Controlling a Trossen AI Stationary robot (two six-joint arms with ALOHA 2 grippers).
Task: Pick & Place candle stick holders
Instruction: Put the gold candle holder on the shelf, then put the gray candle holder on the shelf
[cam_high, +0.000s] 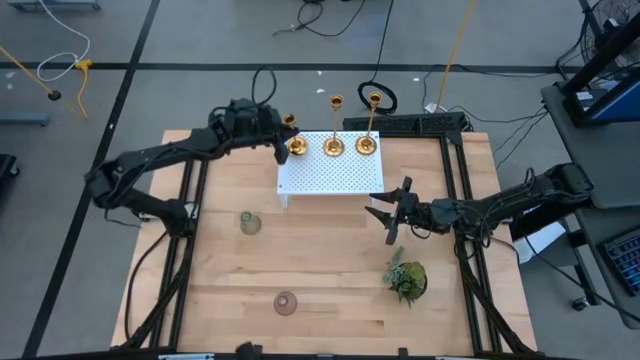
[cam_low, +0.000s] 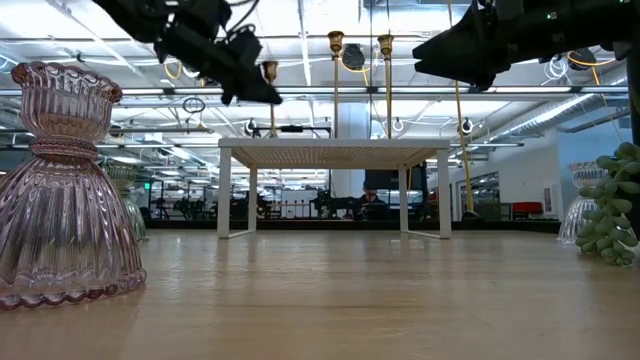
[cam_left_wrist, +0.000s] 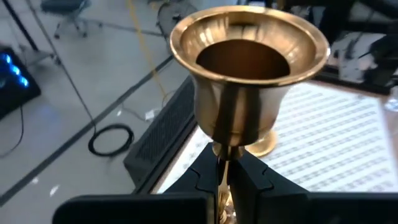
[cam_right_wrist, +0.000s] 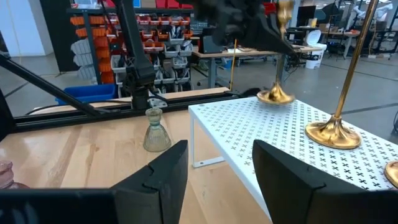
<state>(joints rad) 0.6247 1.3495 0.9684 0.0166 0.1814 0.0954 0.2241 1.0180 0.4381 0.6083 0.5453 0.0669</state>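
I'm on the left gripper (cam_high: 283, 138) now, up at the far left corner of the white perforated riser (cam_high: 330, 185), and my wrist camera shows its jaws clamped on the thin stem of the left candle stick holder (cam_left_wrist: 249, 74), right under the brass cup. That holder's round base (cam_high: 297, 147) sits on the riser's far edge. On the same far edge, to the right of it, stand the middle candle stick holder (cam_high: 334, 146) and the right candle stick holder (cam_high: 367, 144), all three in a row, each apart from its neighbour.

My right gripper (cam_high: 388, 215) hangs just off the riser's near right corner, over the bare wooden desk (cam_high: 330, 290), jaws wide apart and holding nothing; through its camera I see the riser straight ahead, between the fingers (cam_right_wrist: 158, 171).

On the desk off the riser's near left corner is a greenish glass vase (cam_high: 249, 223). Well in front of the riser sits a pink glass vase (cam_high: 286, 302), and off the riser's near right side, beyond the right gripper, a small green plant (cam_high: 407, 279).
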